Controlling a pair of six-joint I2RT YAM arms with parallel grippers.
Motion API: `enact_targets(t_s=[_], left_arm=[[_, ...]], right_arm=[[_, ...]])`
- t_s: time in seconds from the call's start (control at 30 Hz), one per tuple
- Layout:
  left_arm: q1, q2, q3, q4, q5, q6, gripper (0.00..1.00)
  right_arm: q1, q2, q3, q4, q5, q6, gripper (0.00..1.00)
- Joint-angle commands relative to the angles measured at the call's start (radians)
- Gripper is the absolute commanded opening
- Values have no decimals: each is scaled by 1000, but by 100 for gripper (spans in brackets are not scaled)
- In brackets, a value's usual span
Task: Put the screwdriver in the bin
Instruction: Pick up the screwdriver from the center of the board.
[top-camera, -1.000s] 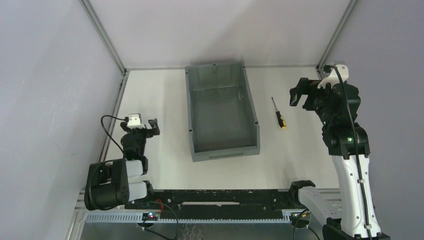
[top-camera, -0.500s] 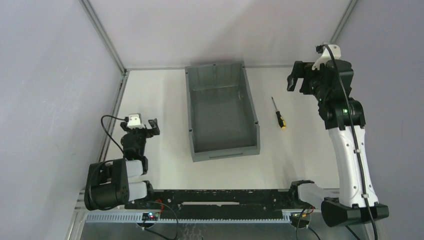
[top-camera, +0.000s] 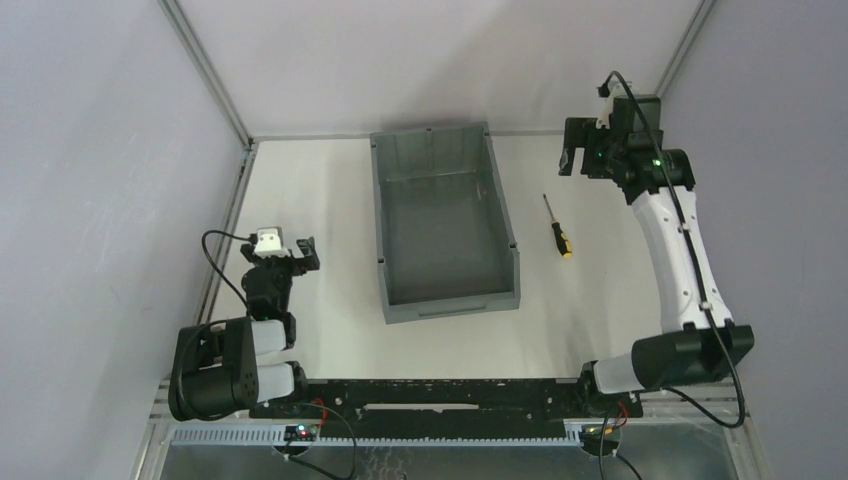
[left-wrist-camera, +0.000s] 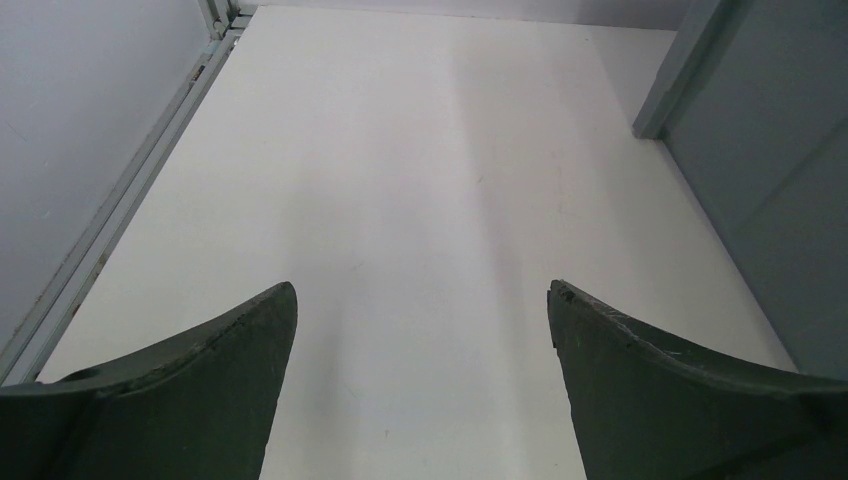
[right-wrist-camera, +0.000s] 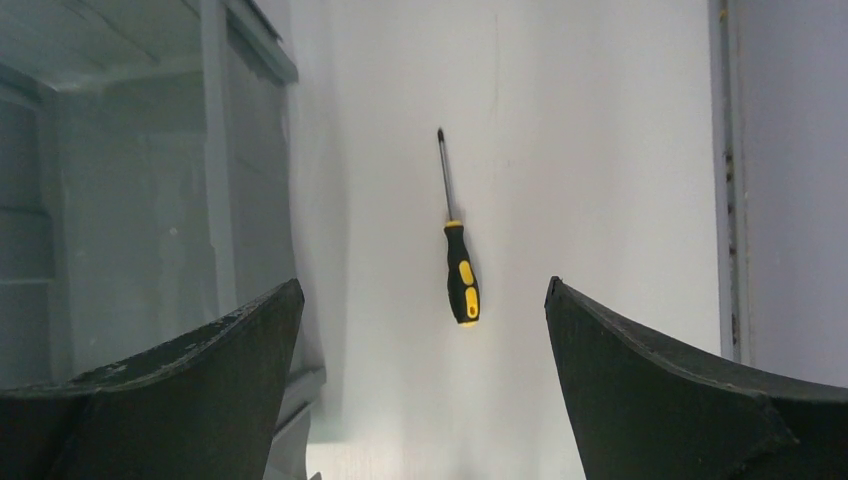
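Grey plastic, tall-walled and empty as far as the overhead view shows, the bin (top-camera: 450, 303) sits mid-desk with its back wall close to the far edge. Nothing of the task is done yet. The screwdriver (top-camera: 556, 228) lies flat on the white desk (top-camera: 320, 200), just to the right of the bin and apart from its right wall, between that wall and the desk's right edge. Its tip points toward the far edge and its black-and-yellow handle toward the near edge.

The right gripper (top-camera: 572, 160) hangs raised near the far right corner, beyond the tool's tip. Its jaws are spread wide with nothing between them. Its wrist camera frames the screwdriver (right-wrist-camera: 458, 255) between the two fingers, well below them, with the bin's wall at the left. The left gripper (top-camera: 303, 253) sits low near the left edge, jaws likewise parted and empty, over bare desk.

By my reading, everything remains to be done: descending, gripping, lifting, carrying over the wall and letting go.

Count: one screwdriver, one bin, two grippers.
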Motion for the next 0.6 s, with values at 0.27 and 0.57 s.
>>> enact_targets(t_s=[0.27, 0.57], left_arm=[[-4, -12, 39, 41, -6, -12, 100], [-4, -12, 39, 41, -5, -13, 100]], right_arm=[[-9, 203, 35, -92, -5, 30, 97], [-15, 351, -1, -96, 17, 52, 93]])
